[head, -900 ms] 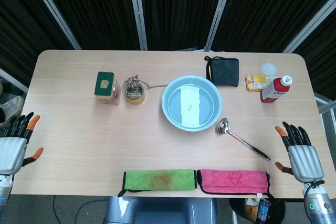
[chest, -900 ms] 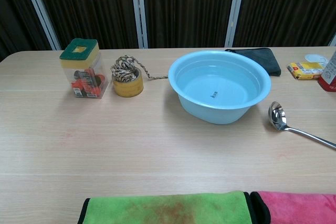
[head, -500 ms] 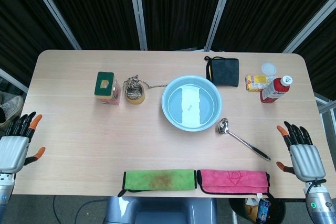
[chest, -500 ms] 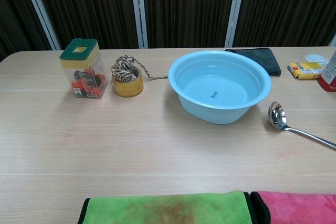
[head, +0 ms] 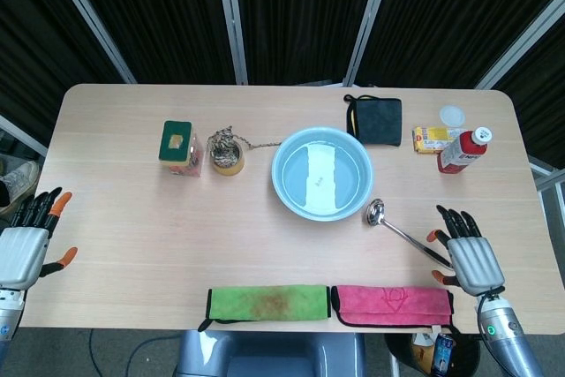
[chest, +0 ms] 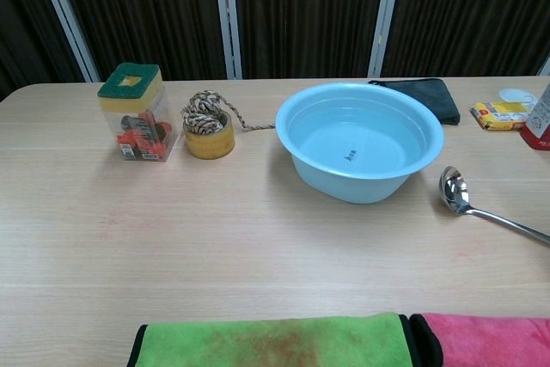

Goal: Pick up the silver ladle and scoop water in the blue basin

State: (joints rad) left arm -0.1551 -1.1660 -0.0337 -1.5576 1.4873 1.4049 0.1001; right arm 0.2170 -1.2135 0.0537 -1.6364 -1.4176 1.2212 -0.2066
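The silver ladle lies flat on the table, its bowl beside the blue basin and its handle running toward the front right. Water fills the basin. My right hand hovers at the handle's end, fingers spread and holding nothing; its thumb is close to the handle tip. At the table's left front edge my left hand is open and holds nothing. Neither hand shows in the chest view.
A green-lidded jar and a rope-filled cup stand left of the basin. A black cloth, yellow packet and red bottle sit at the back right. Green and pink towels lie along the front edge.
My right hand has moved left from the table's right edge to the end of the ladle's handle. The left hand has barely shifted. The ladle and basin are where they were.
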